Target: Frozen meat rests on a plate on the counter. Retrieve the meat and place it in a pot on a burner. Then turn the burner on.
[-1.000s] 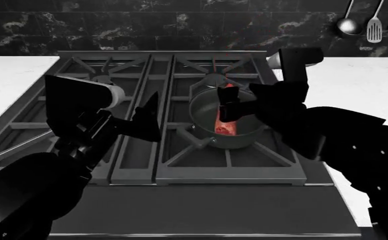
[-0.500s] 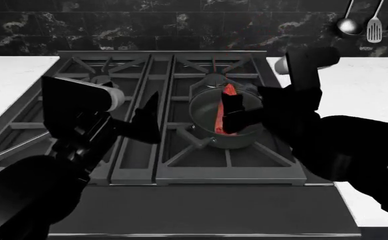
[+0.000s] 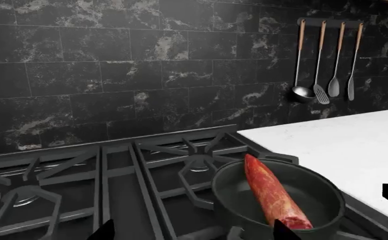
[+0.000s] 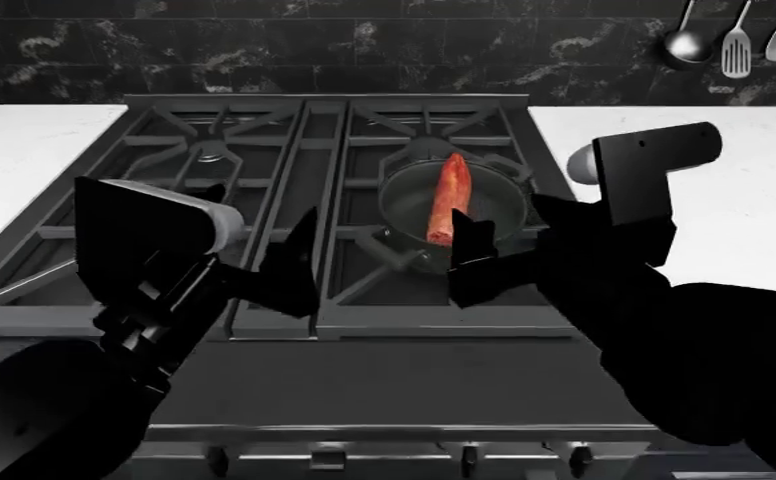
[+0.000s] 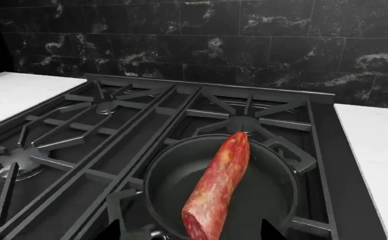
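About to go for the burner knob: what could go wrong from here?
The meat leans in the pot, its tapered end over the far rim; a bump could tip it out. The right claw hangs close to the pot's near rim. The knobs sit at the head view's bottom edge, in plain view between the arms.

The stove (image 4: 321, 330) is set into the table (image 4: 21, 150), which extends to both sides of it. The wall (image 4: 295, 40) stands behind. The pot (image 4: 502, 235) is seated on the grate over the front right burner; the rear right burner (image 5: 244, 120) lies just behind it. The meat (image 4: 447, 198) is found in the pot, leaning front to back, its tapered end over the rear rim. The left burners (image 4: 208, 152) are located well to the left of the pot. Utensils (image 4: 735, 40) are hung on the wall behind the right stretch of table. Knobs (image 4: 468, 460) are ranged along the stove's front edge.
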You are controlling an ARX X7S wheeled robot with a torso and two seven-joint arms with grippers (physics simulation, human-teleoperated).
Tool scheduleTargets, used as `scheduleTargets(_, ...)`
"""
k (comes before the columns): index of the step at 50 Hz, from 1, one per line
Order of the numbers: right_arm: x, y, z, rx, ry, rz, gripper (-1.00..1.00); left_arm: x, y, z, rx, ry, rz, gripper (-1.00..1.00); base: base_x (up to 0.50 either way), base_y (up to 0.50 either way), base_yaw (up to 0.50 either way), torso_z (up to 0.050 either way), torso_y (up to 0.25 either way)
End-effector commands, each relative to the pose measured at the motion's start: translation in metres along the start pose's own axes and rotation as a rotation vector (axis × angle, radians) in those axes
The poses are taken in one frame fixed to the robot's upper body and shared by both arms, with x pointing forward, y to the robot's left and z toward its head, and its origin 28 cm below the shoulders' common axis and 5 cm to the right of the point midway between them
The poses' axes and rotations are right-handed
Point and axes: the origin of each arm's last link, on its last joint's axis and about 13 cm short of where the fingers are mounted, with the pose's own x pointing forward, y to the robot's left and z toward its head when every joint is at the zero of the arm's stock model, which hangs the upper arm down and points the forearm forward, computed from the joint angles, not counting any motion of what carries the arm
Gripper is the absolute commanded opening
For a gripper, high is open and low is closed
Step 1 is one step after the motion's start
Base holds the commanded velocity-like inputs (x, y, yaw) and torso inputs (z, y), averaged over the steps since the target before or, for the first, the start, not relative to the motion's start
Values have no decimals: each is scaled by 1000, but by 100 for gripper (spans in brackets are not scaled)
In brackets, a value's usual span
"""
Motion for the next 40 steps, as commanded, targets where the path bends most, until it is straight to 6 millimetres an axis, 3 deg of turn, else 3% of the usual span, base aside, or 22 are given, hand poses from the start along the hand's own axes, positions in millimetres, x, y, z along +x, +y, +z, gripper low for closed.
scheduleTargets(1,-8,3,-3,16,-21,-4,100,-3,-1,-2,-9,12,-5,100,-500,0,0,0,0)
scheduleTargets(26,-12,1,-10,-4,-39,-10,100,-6,-6,-5,21,-43,28,100,-500,0,0,0,0)
scheduleTargets(37,-16,-2,-17,-57,-46,-32,100,-9,-8,-17,-27,-117,2,100,0,0,0,0,0)
scheduleTargets(40,-19,-3,-20,-43,-88,-38,100,-13,-10,-21,17,-213,-3,100,0,0,0,0,0)
